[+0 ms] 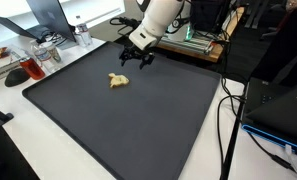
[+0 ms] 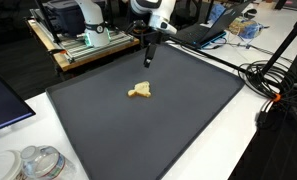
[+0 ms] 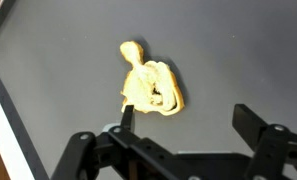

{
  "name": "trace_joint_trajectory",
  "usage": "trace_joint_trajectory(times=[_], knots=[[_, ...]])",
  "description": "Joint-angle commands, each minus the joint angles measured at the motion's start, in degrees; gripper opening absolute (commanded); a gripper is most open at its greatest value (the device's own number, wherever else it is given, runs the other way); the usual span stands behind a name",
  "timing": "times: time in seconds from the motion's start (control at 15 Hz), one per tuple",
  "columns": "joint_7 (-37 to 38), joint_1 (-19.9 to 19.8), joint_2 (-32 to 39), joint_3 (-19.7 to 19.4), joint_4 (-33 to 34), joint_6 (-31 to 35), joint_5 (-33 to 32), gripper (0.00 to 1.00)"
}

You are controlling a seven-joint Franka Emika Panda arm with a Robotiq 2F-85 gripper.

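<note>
Wrist view — gripper (image 3: 185, 120) spread wide, empty | yellow lump (image 3: 151, 85) folds clear — both exterior views: blob

The surface (image 1: 138, 120) is a dark grey mat with a matt, finely grained, non-reflective finish. The tabletop (image 1: 48, 150) beneath it is white and smooth. The yellow figure (image 3: 150, 84) is pale, matt, lumpy and uneven; its material cannot be determined. The end effector (image 3: 184, 115) is black, matt and hard, resembling plastic or coated metal. The arm housing (image 1: 160, 15) is white, smooth, slightly glossy plastic.
</note>
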Motion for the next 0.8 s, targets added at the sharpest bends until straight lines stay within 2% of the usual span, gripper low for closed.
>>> trace_joint_trajectory(times=[0.0,0.4,0.73], knots=[[3.96,-2.01,-6.52,-0.79,-6.71,6.08,-3.25,1.0],[8.33,-5.32,-12.01,-4.27,-12.66,15.9,-4.97,1.0],[6.78,-9.52,-12.22,-8.74,-14.48,24.52,-3.04,1.0]])
